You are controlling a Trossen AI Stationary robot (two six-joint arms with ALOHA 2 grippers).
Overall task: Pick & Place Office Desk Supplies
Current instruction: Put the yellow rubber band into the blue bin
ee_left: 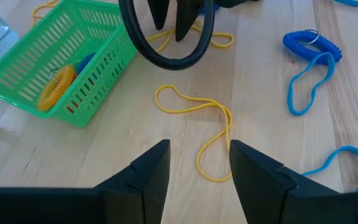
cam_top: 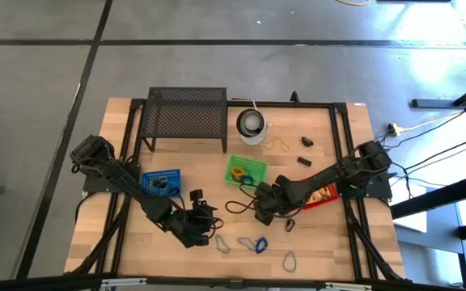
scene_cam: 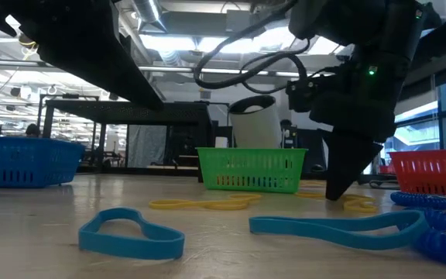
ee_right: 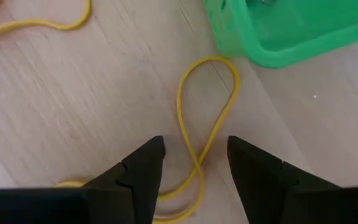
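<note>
Now | both jaws apart, empty | yellow band (ee_right: 207, 118) runs under right jaws, partly hidden

Counted on table: three baskets, namely blue (cam_top: 161, 182), green (cam_top: 245, 170), red (cam_top: 324, 196); one black mesh rack (cam_top: 184, 115); one white cup (cam_top: 252, 126); two arms.

bare wood between the open jaws, yellow band (ee_right: 205, 118) crossing it (twisted), green basket (ee_right: 272, 37) just beside
</note>
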